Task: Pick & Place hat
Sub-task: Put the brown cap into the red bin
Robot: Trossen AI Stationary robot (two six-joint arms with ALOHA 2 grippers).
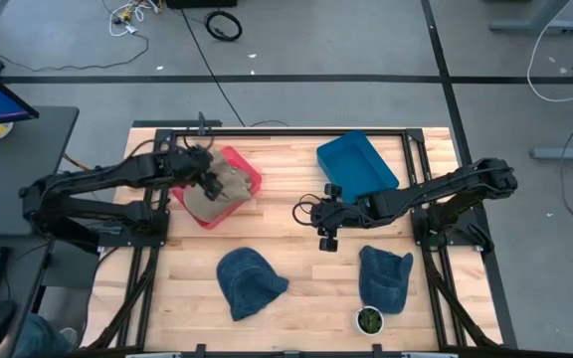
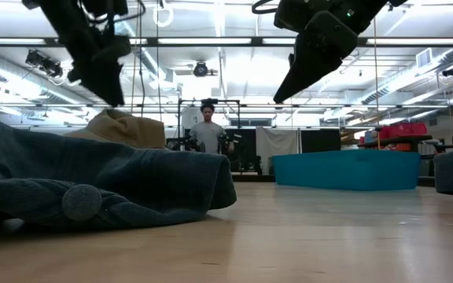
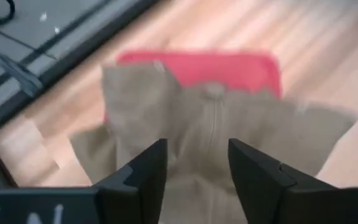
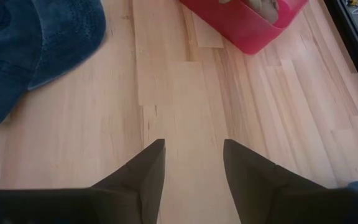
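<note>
No brand, label or writing can be read on any item. The tan hat (image 1: 229, 185) lies in the red bin (image 1: 250, 171), draped over the bin's edge, its long axis running across the bin from the rim nearer the left arm's base toward the blue bin (image 1: 358, 162). The left arm reaches out nearly level from its base to the red bin, and the left gripper (image 3: 194, 165) hangs just above the hat, fingers parted narrowly with nothing between them. The right arm stretches from its base past the blue bin toward the surface (image 1: 301, 259); the right gripper (image 4: 192, 163) is above bare wood beside the red bin, fingers apart, empty. Two blue hats (image 1: 250, 281) (image 1: 385, 277) lie farther from the red bin.
</note>
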